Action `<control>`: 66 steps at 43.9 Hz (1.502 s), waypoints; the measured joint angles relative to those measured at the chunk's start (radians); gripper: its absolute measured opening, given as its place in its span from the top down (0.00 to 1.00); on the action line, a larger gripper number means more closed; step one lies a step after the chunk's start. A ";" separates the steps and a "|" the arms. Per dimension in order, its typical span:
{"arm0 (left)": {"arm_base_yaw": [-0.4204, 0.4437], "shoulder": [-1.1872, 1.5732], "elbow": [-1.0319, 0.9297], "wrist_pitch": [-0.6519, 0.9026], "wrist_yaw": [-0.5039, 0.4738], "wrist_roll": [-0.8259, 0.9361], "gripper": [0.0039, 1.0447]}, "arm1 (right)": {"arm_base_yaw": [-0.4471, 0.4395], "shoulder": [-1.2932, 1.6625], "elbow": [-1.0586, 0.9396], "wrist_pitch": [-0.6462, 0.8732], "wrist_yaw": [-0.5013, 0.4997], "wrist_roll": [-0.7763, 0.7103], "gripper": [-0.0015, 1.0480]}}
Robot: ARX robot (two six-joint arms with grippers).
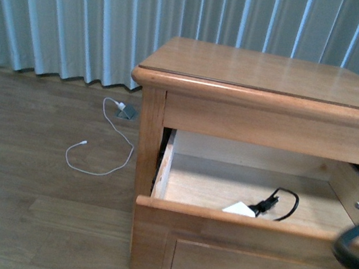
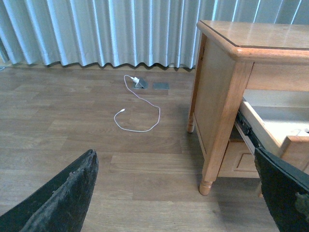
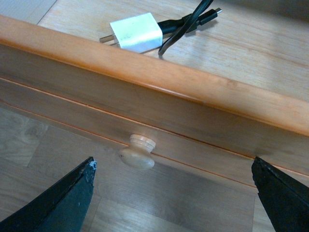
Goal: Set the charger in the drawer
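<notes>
The drawer (image 1: 221, 217) stands pulled out of the cabinet. Inside it, close behind the front panel, lies the white charger (image 1: 239, 208) with its black looped cord (image 1: 279, 203). In the right wrist view the charger (image 3: 137, 31) rests on the drawer floor just beyond the front rim (image 3: 169, 72). My right gripper (image 3: 173, 166) is open in front of the drawer's panel, beside the round knob (image 3: 138, 153), holding nothing. My left gripper (image 2: 174, 152) is open and empty over the floor, to the left of the cabinet.
A thin white cable (image 1: 104, 157) lies looped on the wooden floor, running to a grey floor socket (image 1: 127, 111). Curtains (image 1: 63, 7) hang behind. The cabinet leg (image 2: 207, 183) and the lower drawer (image 2: 241, 162) are near my left gripper.
</notes>
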 joint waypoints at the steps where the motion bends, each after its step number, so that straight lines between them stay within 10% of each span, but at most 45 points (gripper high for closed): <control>1: 0.000 0.000 0.000 0.000 0.000 0.000 0.06 | 0.005 0.033 0.027 0.010 0.005 0.000 0.08; 38: 0.000 0.000 0.000 0.000 0.000 0.000 0.06 | 0.043 0.574 0.663 0.105 0.122 0.048 0.08; 66: 0.000 0.000 0.000 0.000 0.000 0.000 0.06 | 0.001 0.102 0.282 0.132 0.073 0.093 0.08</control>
